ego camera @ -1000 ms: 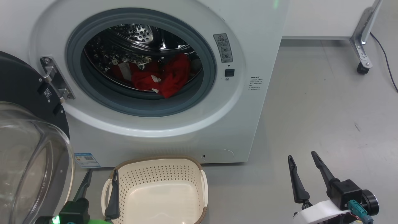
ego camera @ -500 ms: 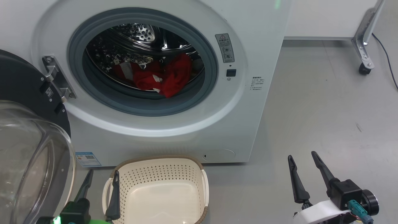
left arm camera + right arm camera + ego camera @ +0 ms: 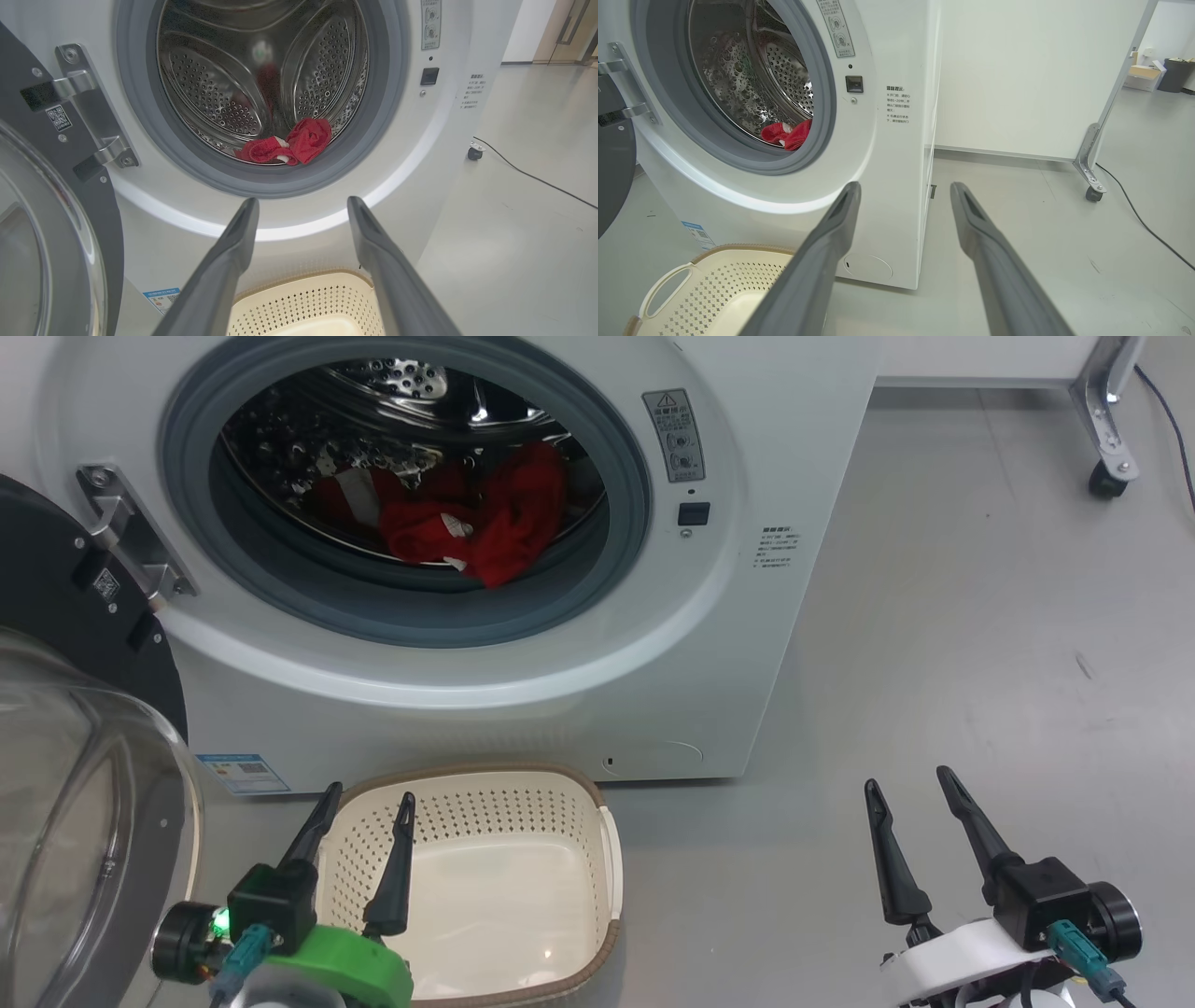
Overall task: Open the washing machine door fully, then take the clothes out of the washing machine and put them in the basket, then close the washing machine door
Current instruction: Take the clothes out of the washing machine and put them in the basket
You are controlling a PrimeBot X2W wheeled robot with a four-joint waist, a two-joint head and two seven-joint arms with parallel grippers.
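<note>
The washing machine stands with its door swung wide to the left, the glass bowl facing me. The red clothes lie bunched at the bottom of the steel drum, also visible as clothes and clothes in the wrist views. The cream basket sits on the floor just in front of the machine and holds nothing. My left gripper is open above the basket's left side, its fingers pointing at the drum opening. My right gripper is open over the floor, right of the machine.
A metal leg on a caster and a black cable are at the far right. The grey floor spreads out right of the machine. The open door's bowl bulges close on the left of my left arm.
My left gripper has moved right, from beside the basket's left handle to over its left side. The head camera has shifted a little. My right gripper has stayed put.
</note>
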